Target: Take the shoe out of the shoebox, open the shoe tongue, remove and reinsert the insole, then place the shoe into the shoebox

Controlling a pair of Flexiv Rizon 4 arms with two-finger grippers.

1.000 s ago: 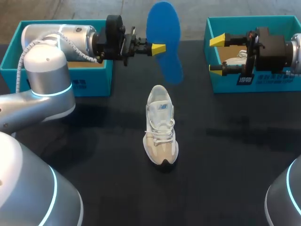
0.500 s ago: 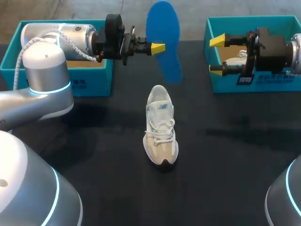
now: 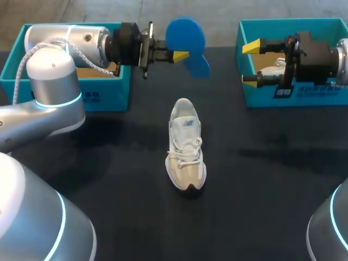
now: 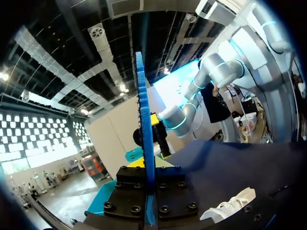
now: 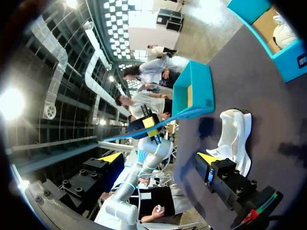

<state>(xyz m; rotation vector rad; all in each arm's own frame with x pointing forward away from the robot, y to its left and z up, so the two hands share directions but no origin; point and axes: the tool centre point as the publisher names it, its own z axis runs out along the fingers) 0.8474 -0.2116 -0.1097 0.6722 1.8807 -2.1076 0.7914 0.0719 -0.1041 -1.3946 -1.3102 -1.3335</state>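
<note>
Clearly the left gripper (image 3: 181, 55) is pinching the insole (image 3: 186, 37), its fingers pressed flat on the two faces at the side edge, near the middle of its length. In the left wrist view the insole stands edge-on between them and runs straight out ahead of the gripper. It hangs in the air well above the table (image 3: 261, 179), beyond the shoe (image 3: 186, 147) and between the two boxes, touching nothing else. The right gripper (image 3: 251, 63) holds nothing. Its fingers are spread wide and it hovers at the near-left corner of the right box (image 3: 304, 99), well apart from the shoe. The shoe stands upright and free on the table, toe toward the robot, laces showing, its opening at the far end and roughly under the insole. The left box (image 3: 81, 91) sits behind the left arm, and something white, probably a second shoe (image 3: 270, 69), lies in the right box. So I judge that the removing is done and the step in hand is putting the insole back. The next move calls for turning the insole so its front end points down into the opening, then sliding it in along the sole toward the toe. Since nothing steadies the shoe, the push could tip or shove it. The idle right gripper would do well to brace the shoe or hold the tongue back before the insole goes in.
</note>
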